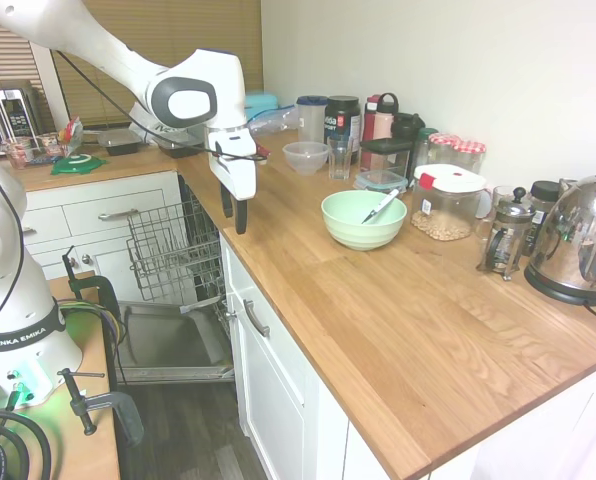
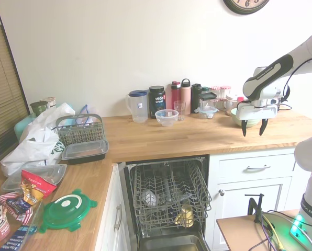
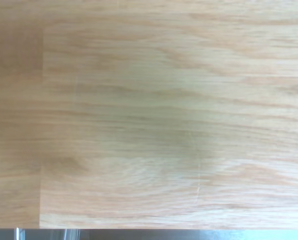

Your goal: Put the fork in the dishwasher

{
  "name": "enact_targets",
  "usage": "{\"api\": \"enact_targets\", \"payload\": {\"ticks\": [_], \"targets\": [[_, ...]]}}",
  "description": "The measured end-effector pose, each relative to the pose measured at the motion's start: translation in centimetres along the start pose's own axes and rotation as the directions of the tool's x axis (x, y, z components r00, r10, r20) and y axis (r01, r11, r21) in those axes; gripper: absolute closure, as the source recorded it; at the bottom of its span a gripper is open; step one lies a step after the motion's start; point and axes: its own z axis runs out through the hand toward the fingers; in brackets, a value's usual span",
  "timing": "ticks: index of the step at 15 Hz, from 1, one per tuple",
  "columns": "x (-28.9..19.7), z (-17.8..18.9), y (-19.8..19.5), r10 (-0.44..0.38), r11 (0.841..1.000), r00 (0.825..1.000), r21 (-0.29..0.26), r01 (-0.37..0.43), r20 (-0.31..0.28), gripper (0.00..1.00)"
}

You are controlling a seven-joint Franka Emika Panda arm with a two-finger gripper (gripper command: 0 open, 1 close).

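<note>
Gripper (image 2: 254,127) hangs over bare worktop (image 1: 398,300), fingers spread, holding nothing; fork (image 1: 382,206) rests in the green bowl (image 1: 362,219) beyond it; dishwasher (image 2: 166,198) open below.

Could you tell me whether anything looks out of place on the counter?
The fork lies tilted in the pale green bowl, not yet in the dishwasher, which stands open. The open pincer holds nothing. Nothing looks spilled or damaged.

Fork (image 1: 382,206) partly hidden inside bowl (image 1: 363,222); kettle (image 1: 581,240) cut by frame edge; wrist view shows only countertop (image 3: 149,115).
</note>
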Motion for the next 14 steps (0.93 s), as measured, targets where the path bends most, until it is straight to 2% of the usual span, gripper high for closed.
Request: {"api": "enact_targets", "payload": {"ticks": [3, 6, 10, 14], "targets": [[0.1, 0.7, -0.2, -0.004, 1.000, 1.000, -0.014, 0.004, 0.010, 0.00], [0.9, -0.6, -0.3, 0.004, 1.000, 1.000, 0.014, -0.004, -0.020, 0.00], [2.6, -6.1, 0.4, 0.016, 0.995, 0.995, 0.097, -0.007, -0.096, 0.00], [5.6, -12.5, 0.9, 0.012, 0.986, 0.981, 0.164, 0.021, -0.196, 0.00]]}}
